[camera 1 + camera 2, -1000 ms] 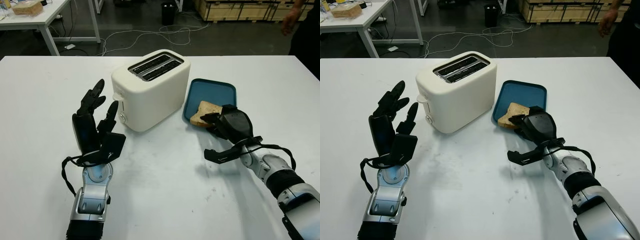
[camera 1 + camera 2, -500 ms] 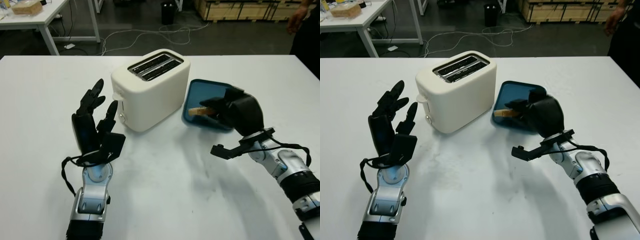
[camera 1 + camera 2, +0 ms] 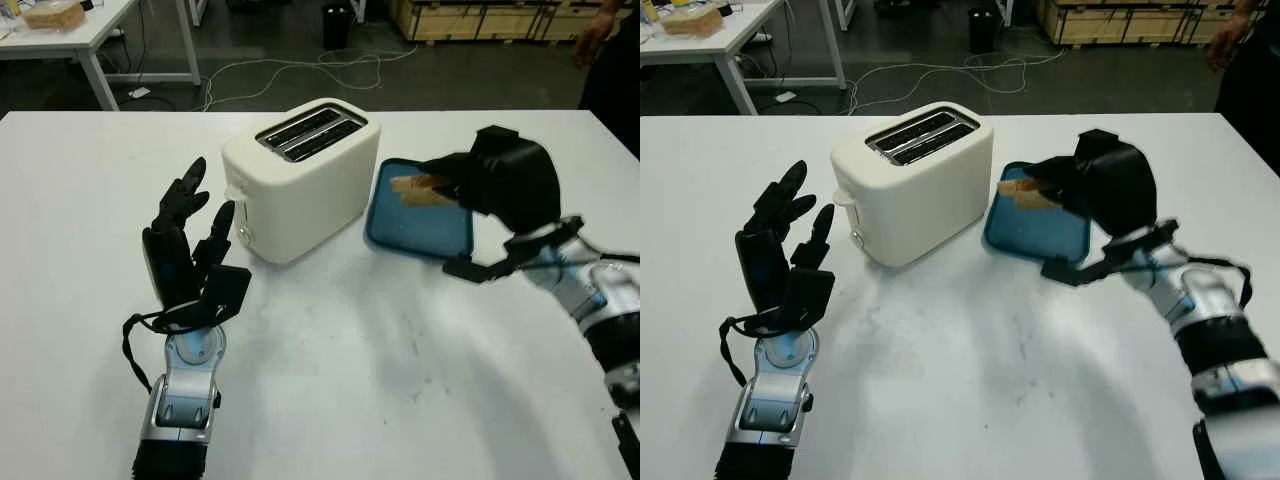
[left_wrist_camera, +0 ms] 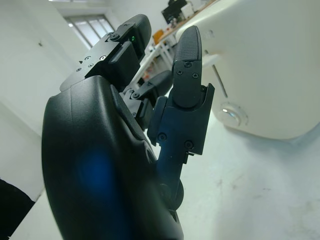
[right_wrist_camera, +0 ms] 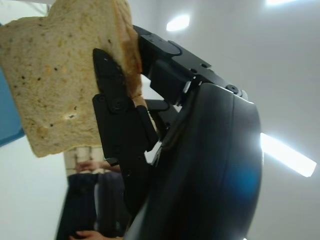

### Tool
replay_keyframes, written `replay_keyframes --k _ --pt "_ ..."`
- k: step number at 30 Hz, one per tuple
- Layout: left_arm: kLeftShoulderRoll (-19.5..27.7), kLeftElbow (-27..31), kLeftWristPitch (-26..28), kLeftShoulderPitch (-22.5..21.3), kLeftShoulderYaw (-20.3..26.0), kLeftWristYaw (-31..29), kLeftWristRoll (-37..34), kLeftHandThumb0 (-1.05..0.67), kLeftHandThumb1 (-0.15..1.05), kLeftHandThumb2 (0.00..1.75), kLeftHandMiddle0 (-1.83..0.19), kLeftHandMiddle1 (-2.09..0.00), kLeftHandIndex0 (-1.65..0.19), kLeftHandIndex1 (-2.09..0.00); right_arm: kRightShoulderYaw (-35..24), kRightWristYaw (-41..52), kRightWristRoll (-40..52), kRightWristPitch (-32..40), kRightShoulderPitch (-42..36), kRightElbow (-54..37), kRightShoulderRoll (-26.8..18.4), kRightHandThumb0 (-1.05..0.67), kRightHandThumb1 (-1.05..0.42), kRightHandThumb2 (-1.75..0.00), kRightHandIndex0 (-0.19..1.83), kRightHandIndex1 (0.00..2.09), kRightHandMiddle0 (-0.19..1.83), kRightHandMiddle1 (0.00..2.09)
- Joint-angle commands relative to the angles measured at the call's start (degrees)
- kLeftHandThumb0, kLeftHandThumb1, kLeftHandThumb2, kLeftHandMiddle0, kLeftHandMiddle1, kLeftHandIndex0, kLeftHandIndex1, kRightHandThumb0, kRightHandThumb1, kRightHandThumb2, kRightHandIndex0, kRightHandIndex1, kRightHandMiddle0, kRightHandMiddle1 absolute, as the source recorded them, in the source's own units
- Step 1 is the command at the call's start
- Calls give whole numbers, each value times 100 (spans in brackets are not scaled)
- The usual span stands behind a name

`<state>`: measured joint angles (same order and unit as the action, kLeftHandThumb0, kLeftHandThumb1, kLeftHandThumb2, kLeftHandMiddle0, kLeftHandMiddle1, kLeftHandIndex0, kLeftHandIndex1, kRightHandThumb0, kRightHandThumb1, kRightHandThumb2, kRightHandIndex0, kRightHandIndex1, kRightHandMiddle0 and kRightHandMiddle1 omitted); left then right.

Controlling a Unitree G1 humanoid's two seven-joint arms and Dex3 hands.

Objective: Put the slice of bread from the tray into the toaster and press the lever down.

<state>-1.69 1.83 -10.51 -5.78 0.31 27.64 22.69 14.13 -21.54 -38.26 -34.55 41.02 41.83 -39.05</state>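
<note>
The left hand [image 3: 190, 245] stands released near the tabletop's front-left, just beside the toaster [image 3: 300, 178]. Its slots [image 3: 311, 133] lie open and unobstructed from above. Right of it, over the blue tray [image 3: 420, 225], the right hand [image 3: 455, 185] pinches the bread slice [image 5: 65, 75] aloft; light, soft, crushable, best gripped gently by one edge.

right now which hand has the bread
The right hand, raised over the tray beside the toaster, grips the bread. The left hand is open, holding nothing, on the toaster's other side.
</note>
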Motion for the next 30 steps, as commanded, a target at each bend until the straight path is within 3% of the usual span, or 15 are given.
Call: replay_keyframes --k 1,4,9,13,18,21,22,23,26,30 --pt "-14 -20 -90 -26 -3 54 15 -42 92 29 -51 -66 -66 0 -118 656 520 -366 566 577 3 -19 -84 0 93 111 119 1" --pt "-24 0 -49 -20 -6 72 41 -43 92 28 -51 -66 -66 0 -210 1465 995 -636 1161 1319 88 -17 -84 0 94 107 119 1" --pt "-36 -12 -83 -17 -1 93 13 -42 92 28 -51 -65 -66 0 -552 2901 1785 -553 2122 2352 302 -1 -83 -1 119 41 116 0" --pt "-33 16 -51 -7 -8 92 23 -42 92 28 -51 -65 -65 0 -772 3559 2129 -502 2644 2768 389 2 -87 -1 126 27 117 1" --pt "-20 0 -68 -13 -2 80 -2 -43 92 28 -52 -64 -66 0 -1045 4323 2417 -58 3288 3076 509 -14 -92 -2 130 28 120 2" --pt "-40 18 -48 -5 -7 61 -31 -43 92 27 -51 -64 -65 0 -1258 4772 2642 349 3720 3180 673 -32 -90 -1 128 38 122 2" --pt "-46 23 -42 -2 -12 58 -37 -43 92 27 -51 -64 -65 0 -1316 4898 2714 564 3871 3193 746 -37 -89 0 125 49 124 2" --pt "-47 27 -39 0 -17 57 -40 -42 92 27 -51 -64 -65 0 -1356 4996 2762 732 4001 3196 806 -42 -88 0 116 73 127 3" --pt "-36 37 -37 4 -22 66 -19 -42 92 28 -51 -64 -65 0 -1451 5210 2868 922 4248 3179 924 -44 -86 0 110 93 130 4" --pt "-29 26 -79 19 2 65 -59 -42 92 27 -51 -64 -65 0 -1406 5120 2812 1017 4606 3152 1094 -44 -86 -1 106 94 132 4"
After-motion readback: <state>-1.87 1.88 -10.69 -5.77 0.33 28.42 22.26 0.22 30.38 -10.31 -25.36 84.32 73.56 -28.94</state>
